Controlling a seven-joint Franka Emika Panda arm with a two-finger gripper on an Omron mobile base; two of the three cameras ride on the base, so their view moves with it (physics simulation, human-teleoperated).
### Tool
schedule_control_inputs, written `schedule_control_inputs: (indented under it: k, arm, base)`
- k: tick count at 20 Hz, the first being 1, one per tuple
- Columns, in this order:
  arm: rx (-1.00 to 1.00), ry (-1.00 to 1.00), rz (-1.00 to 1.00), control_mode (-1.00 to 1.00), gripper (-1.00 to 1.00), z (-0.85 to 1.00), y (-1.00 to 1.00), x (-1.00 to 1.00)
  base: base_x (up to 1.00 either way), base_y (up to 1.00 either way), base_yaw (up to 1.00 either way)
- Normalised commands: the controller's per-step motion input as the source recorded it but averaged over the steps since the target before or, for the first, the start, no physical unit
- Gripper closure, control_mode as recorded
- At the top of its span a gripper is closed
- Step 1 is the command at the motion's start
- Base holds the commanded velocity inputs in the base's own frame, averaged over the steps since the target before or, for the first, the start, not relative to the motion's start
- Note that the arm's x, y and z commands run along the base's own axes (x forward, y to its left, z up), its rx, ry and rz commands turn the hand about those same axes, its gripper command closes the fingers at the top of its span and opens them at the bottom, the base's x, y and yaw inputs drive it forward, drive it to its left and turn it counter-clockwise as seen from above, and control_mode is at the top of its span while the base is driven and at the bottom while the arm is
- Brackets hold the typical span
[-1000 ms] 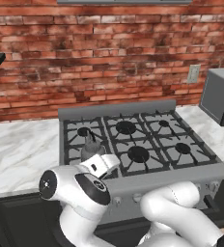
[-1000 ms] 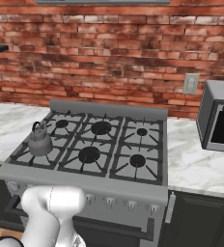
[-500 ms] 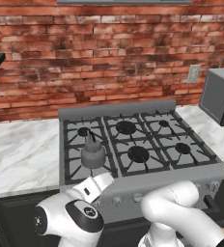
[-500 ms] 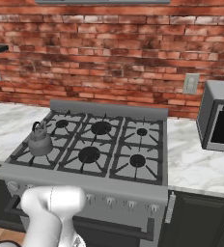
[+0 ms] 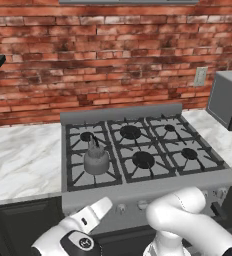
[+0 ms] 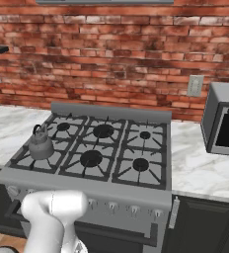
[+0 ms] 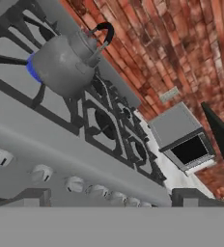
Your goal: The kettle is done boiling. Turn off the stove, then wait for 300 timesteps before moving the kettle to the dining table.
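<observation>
Hand point(image 7: 109, 200) sits low in front of the stove point(image 5: 138, 187), level with the row of front knobs point(image 7: 41, 172), as judged from the hand view, where the two grey fingertips point(image 7: 29, 197) rise at the bottom edge well apart. Jaws spread wide, nothing between them, nothing touched.

Kettle point(image 5: 96, 159) stands upright on the front left burner, on the black grate. A blue flame point(image 7: 33, 67) shows under its base in the hand view, so the burner reads as lit. Kettle also seen at the left front of the range in the right base view point(image 6: 40, 145). Grey microwave point(image 6: 224, 123) on the marble counter point(image 5: 18, 160) to the right of the range; not part of the task.

Step in hand, by my reading: turning off the stove, approach phase. No knob gripped yet.

Next move calls for: picking the knob that serves the front left burner, most likely one toward the left end of the row; which one exactly I cannot tell. Then bring the fingertips around it, close, and rotate until the flame goes out. Wait and transfer to the dining table follow afterwards.
</observation>
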Motion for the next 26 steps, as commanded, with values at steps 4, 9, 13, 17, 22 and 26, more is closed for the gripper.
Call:
schedule_control_inputs:
  k: [4,9,13,17,22,26]
  arm:
    - [0.00,-0.16,0.00,-1.00,-1.00,-0.39,0.04,0.00]
    - [0.00,-0.12,0.03,-1.00,-1.00,-0.36,0.08,-0.07]
    - [0.00,-0.07,0.11,-1.00,-1.00,-0.41,0.04,-0.03]
    - [0.00,-0.03,0.17,-1.00,-1.00,-0.43,0.04,0.00]
    - [0.00,0.00,0.19,-1.00,-1.00,-0.37,0.03,0.00]
    - [0.00,0.03,0.18,-1.00,-1.00,-0.30,0.04,0.13]
  base:
    - [0.00,0.00,0.00]
    - [0.00,0.00,0.00]
    - [0.00,0.00,0.00]
    - [0.00,0.00,0.00]
    - [0.00,0.00,0.00]
    - [0.00,0.00,0.00]
